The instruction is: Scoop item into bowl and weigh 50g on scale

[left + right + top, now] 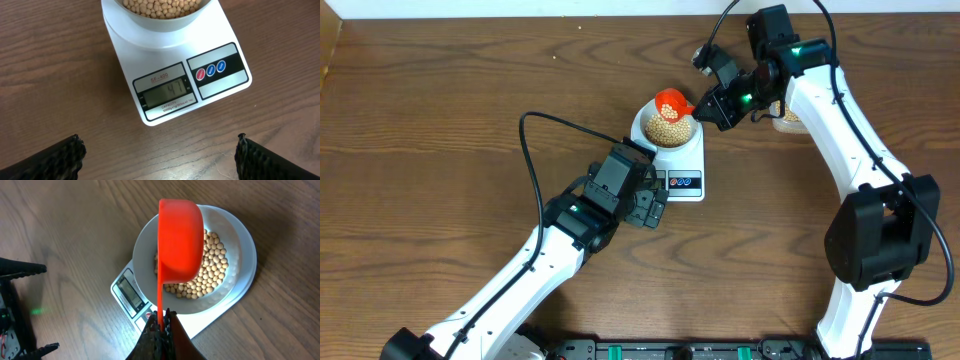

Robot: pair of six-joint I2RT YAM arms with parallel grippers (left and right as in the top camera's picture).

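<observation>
The small round tan-yellow beans [210, 275] lie heaped in the small pale blue-white round bowl [141, 250]. The bowl stands on the flat white digital kitchen scale [225, 30], on the brown wooden table [440, 120]. The scale's grey LCD display [167, 92] reads 47.

A red-orange plastic scoop [180, 235] hangs directly above the bowl, tipped so that its outer shell faces the right wrist camera. Some beans are left inside it. The right gripper [161, 325] is clamped tight on the thin scoop handle.

The left gripper [159, 145] hovers just beside the display edge of the scale. Its fingers are spread wide and hold nothing, and its camera looks down at the display.

Step in hand, by judgement: final dosing into the bowl, close to target. The next move calls for adding only a few beans, in small amounts, checking the display after each addition. Overshoot is the main risk; avoid touching the bowl or scale with the scoop, which would disturb the reading.
</observation>
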